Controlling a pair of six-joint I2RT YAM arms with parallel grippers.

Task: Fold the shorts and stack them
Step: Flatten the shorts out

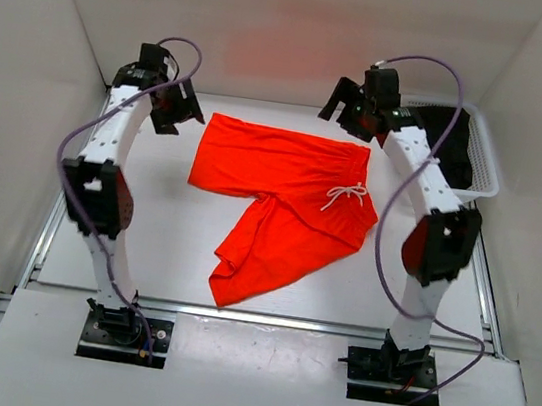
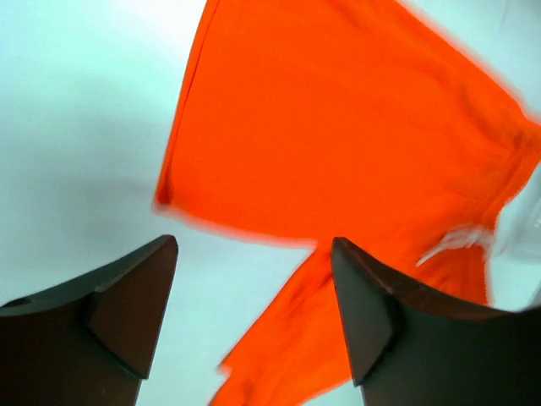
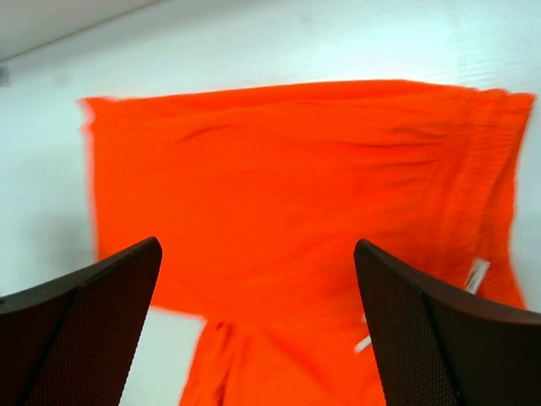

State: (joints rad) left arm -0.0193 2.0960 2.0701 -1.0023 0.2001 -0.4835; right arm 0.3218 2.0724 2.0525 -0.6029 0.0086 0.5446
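Note:
The orange-red shorts lie flat on the white table, waistband with white drawstring toward the right, one leg spread to the left, the other angled toward the near edge. My left gripper is open and empty, raised beside the shorts' far left corner. My right gripper is open and empty, raised over the far right corner near the waistband. The shorts show in the left wrist view and in the right wrist view, below the spread fingers.
A white basket with dark contents stands at the back right, behind the right arm. White walls close in the table on the left, back and right. A metal rail runs along the near edge.

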